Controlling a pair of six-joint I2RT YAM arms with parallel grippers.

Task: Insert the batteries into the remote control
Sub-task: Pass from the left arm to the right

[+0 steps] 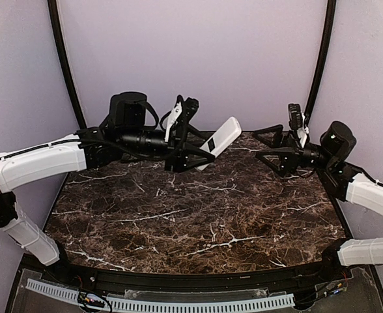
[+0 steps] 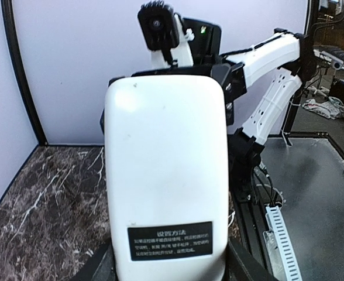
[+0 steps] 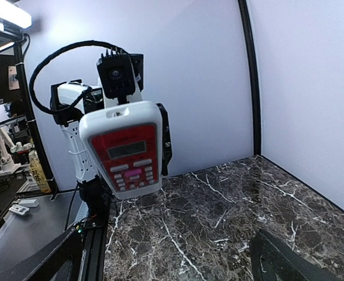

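My left gripper [image 1: 193,155] is shut on the lower end of the white remote control [image 1: 221,139] and holds it raised above the back of the table, tilted up to the right. In the left wrist view its plain white back [image 2: 166,164] with a black label stands in the middle of the frame, between my fingers [image 2: 246,264]. The right wrist view shows its red button face [image 3: 129,157]. My right gripper [image 1: 262,147] is open and empty, level with the remote and to its right, a short gap away. No batteries show in any view.
The dark marble table [image 1: 198,215] lies below both arms. Purple walls and black corner posts [image 1: 64,65] close the back and sides. A white slotted cable strip [image 1: 178,303] runs along the near edge.
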